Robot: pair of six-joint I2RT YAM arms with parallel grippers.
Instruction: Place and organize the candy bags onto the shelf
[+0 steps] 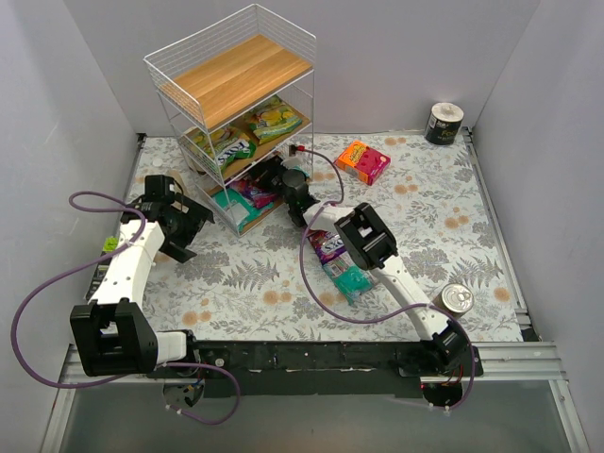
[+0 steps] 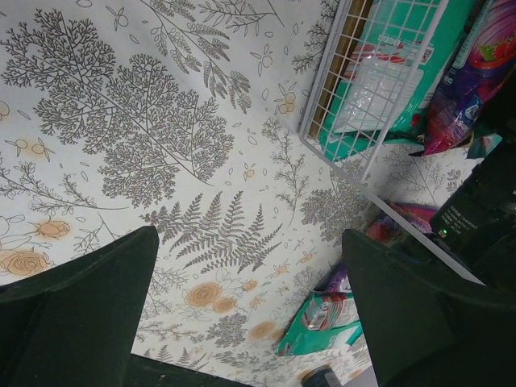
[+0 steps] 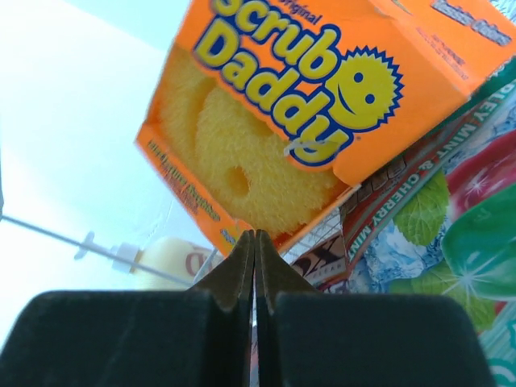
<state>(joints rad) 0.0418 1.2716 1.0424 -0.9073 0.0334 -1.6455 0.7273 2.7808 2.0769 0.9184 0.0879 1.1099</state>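
Far left, over the fern-and-flower patterned counter (image 1: 425,236): left pincer (image 2: 249,234), fingers spread wide, nothing between them, clear of every bag.

Just right of it, the tall white wire shelf with three slanted light-wood tiers (image 1: 236,75). On the middle tier, a yellow-green glossy candy bag (image 1: 272,117) at the right end and a teal-white glossy candy bag (image 1: 233,151) left of it. On the bottom tier, a flat teal candy bag (image 1: 236,206) with a purple-magenta candy bag (image 1: 257,192) beside it.

At the right end of that bottom tier, right pincer (image 3: 255,235), fingers pressed flat together, gripping nothing. Straight ahead in its wrist view, an orange cardboard box printed "Scrub Daddy" (image 3: 266,121) with a yellow sponge showing, and a mint-and-cherry printed bag (image 3: 419,210) to the right of it.

Farther right, on the counter and partly under the right arm, a purple glossy pouch (image 1: 328,247). Just beside it on the near side, a teal glossy pouch (image 1: 351,281). Toward the back, an orange-pink rectangular box (image 1: 363,160). Near the right edge, a silver metal can (image 1: 458,299). In the back right corner, a dark cylinder with a pale top (image 1: 444,123).
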